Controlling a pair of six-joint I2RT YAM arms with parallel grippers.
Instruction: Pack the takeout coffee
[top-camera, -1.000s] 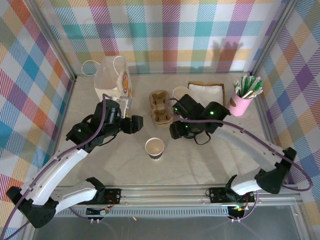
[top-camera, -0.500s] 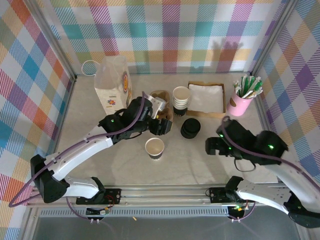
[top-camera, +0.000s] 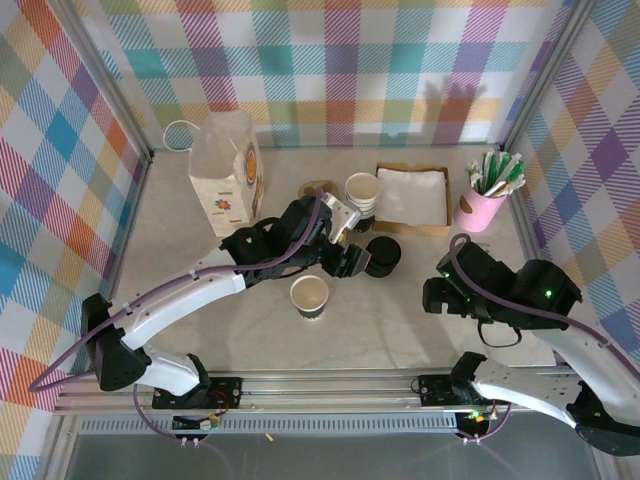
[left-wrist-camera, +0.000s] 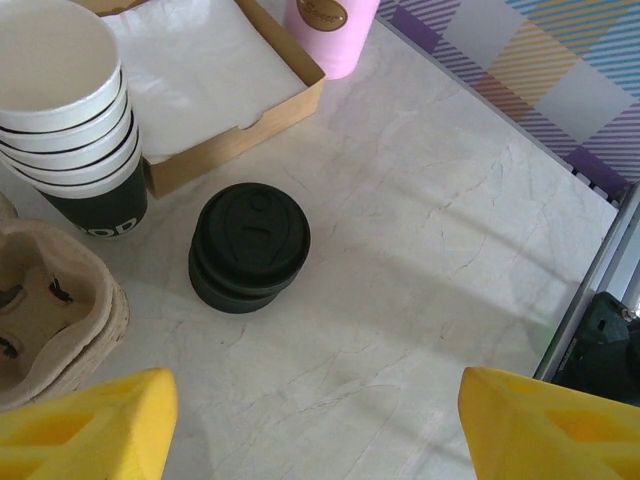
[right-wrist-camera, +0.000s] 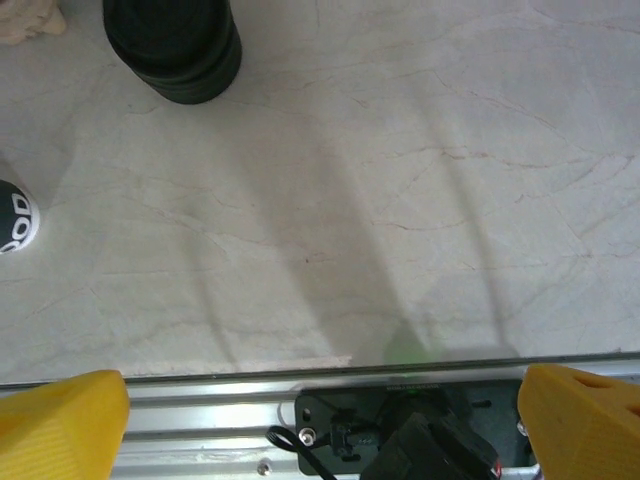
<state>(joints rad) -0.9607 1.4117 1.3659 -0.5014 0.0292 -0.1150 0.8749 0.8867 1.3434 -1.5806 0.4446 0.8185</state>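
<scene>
Two robot arms over a pale desk of coffee supplies; a single cup stands front and centre.

At the back left stands a paper bag. The left gripper reaches across the middle, its yellow fingers spread wide and empty, just beside a low stack of lids. The dark-sided cup stands open-topped on the desk just in front of that gripper, apart from it. Behind are a carrier, a cup stack and a napkin box. The right gripper hovers right of the lids, fingers wide, holding nothing. A pink cup stands at the back right.
</scene>
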